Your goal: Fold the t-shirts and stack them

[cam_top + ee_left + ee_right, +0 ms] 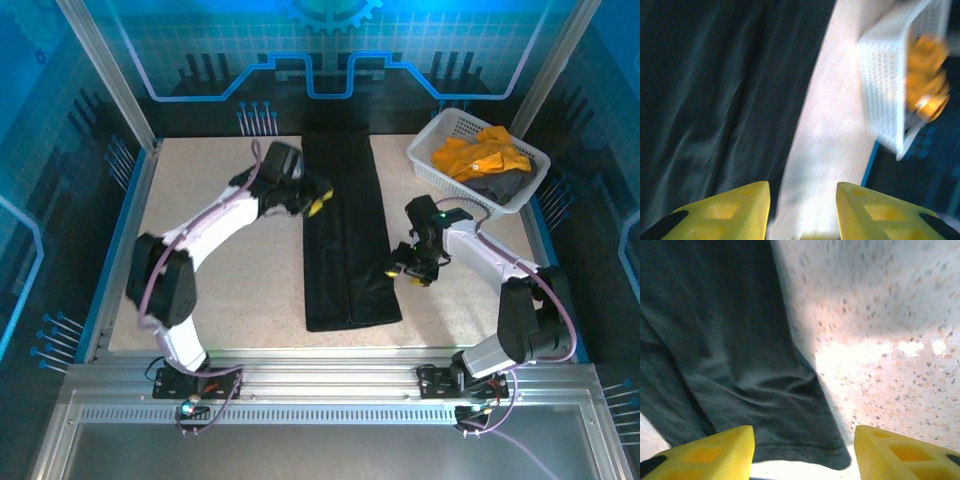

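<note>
Black fabric trousers [345, 230]: long folded strip on the speckled table [230, 270].
Left tool [318, 203] spread at its left edge, right tool [408, 274] spread by its near right corner; bare table either side.

A speckled beige table [240, 290] sits inside blue-lit patterned walls [330, 40], aluminium rails [320, 385] along its near edge.

The left tool [318, 202] is extended toward the far edge of the worktop [240, 290], the right tool [410, 272] held nearer; both are parted, empty.
</note>
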Robot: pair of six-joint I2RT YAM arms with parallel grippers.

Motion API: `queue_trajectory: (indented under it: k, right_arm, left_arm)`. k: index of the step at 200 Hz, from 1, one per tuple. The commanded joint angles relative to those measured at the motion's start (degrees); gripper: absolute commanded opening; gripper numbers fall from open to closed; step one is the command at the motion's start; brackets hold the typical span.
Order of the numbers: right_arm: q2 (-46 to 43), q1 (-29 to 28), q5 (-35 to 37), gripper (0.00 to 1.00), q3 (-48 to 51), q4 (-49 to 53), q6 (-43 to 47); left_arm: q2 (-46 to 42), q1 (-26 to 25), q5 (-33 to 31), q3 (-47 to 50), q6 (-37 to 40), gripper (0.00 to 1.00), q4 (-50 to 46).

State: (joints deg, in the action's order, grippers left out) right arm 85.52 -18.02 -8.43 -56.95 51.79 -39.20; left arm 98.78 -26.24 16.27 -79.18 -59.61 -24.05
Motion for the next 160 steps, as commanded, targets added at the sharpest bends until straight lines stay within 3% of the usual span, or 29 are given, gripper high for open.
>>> queue_trajectory:
  k: [1,39,90,118,160]
  right_arm:
    - [0.2,-2.6,-2.8,0.57,2.1,2.3,8.5]
    - [5.1,-6.5,-3.3,0.57,5.9,-1.0,7.1]
    - [9.5,-8.2,-2.5,0.5,8.0,-4.8,6.0]
    - [10.2,-8.2,-3.6,0.35,7.0,-5.6,5.4]
    - [6.6,-8.8,-3.1,0.06,7.9,-3.9,3.5]
  left_arm:
    - [-3.1,-3.5,6.2,15.3,4.3,0.42,-11.9]
    - [-9.7,-9.1,9.9,31.8,-2.0,0.49,-5.6]
    - [-2.1,-14.6,8.9,31.2,-4.9,0.48,-1.1]
    - [0.4,-14.9,10.2,31.1,-6.0,0.31,3.5]
    - [-0.9,-15.2,8.6,30.5,-4.6,0.0,0.6]
